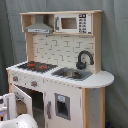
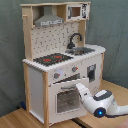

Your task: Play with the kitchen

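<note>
Your gripper (image 2: 80, 88) sits at the upper right corner of the oven door (image 2: 64, 98) in the second exterior view, apparently touching its front face; whether the claw is wide or narrow you cannot tell, as the tip is hidden against the white panel. The kitchen (image 2: 60, 60) rises at eleven o'clock from the claw. The door's long axis runs roughly nine to three, and in the first exterior view it (image 1: 22, 99) stands swung partly out. The knobs (image 2: 56, 75) lie at twelve, near. Open room lies at four o'clock, over the wooden table (image 2: 117, 90); the arm body (image 2: 102, 102) occupies it.
</note>
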